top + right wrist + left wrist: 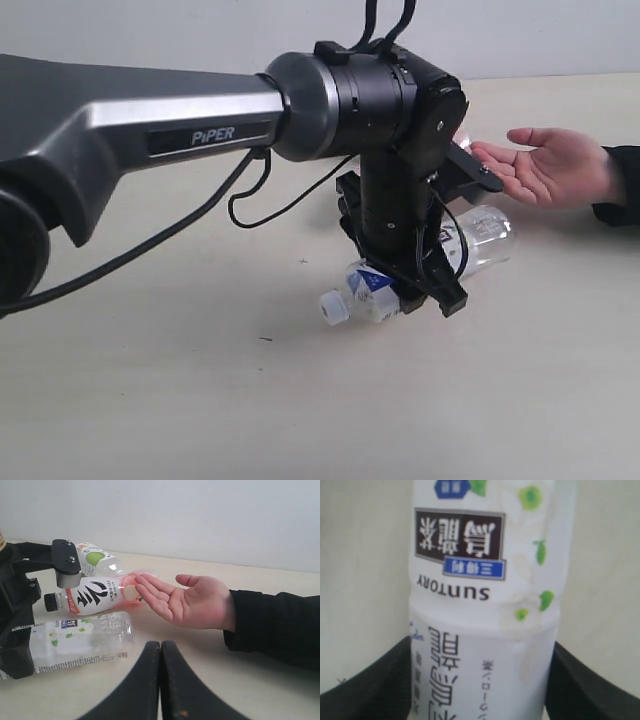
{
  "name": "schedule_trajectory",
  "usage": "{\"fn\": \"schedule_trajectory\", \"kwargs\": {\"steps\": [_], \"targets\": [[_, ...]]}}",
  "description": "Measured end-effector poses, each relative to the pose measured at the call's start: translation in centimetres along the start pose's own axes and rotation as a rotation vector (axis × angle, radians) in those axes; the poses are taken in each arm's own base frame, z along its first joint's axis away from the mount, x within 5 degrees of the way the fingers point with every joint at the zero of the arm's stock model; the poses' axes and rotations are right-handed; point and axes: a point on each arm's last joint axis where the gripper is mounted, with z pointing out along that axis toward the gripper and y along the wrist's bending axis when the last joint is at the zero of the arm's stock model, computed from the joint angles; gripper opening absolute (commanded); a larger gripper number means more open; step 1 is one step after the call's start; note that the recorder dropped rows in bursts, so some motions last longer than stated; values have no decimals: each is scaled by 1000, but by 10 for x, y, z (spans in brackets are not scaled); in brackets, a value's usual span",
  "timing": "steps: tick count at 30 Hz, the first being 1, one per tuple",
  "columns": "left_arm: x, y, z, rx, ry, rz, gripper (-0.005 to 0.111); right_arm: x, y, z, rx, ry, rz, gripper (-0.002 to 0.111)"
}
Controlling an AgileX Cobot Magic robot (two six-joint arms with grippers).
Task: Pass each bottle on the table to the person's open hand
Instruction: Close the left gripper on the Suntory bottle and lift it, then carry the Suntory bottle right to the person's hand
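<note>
The white-labelled bottle [485, 605] is being clamped by the left claw [405, 282]. In the left wrist view the black fingers [370, 695] are being pressed against opposite sides of the bottle's body, so that the label is filling the gap between them. The bottle is being gripped at its middle while being lifted on its side just above the table [150, 400], with its white cap pointing toward the near edge and its clear base pointing toward the far edge.

The right claw [160, 647] is being held closed, its two fingers touching along their length, with nothing between them. It is hanging over the table, apart from every bottle.

An open hand [192, 600] is being held palm up, nearer the far edge than the gripped bottle. Beside its fingertips a red-and-white bottle [95, 596] with a black cap is lying on its side, and just behind that an apple-label bottle [95, 560] is lying too.

The table is pale beige and matte, marked by a few tiny dark specks. Its far edge is being met by a plain light wall [200, 515].
</note>
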Motion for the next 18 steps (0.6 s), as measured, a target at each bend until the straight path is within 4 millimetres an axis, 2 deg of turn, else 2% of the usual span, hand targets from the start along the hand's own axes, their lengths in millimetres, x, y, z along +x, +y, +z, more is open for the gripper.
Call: {"fn": "schedule_trajectory", "kwargs": {"steps": [8, 12, 18], "targets": [[1, 0, -62, -7, -115, -103, 0, 0, 0, 0, 0, 0, 0, 0], [-5, 0, -82, 25, -241, -280, 0, 0, 0, 0, 0, 0, 0, 0], [-25, -12, -101, 237, -420, -468, 0, 0, 0, 0, 0, 0, 0, 0]]}}
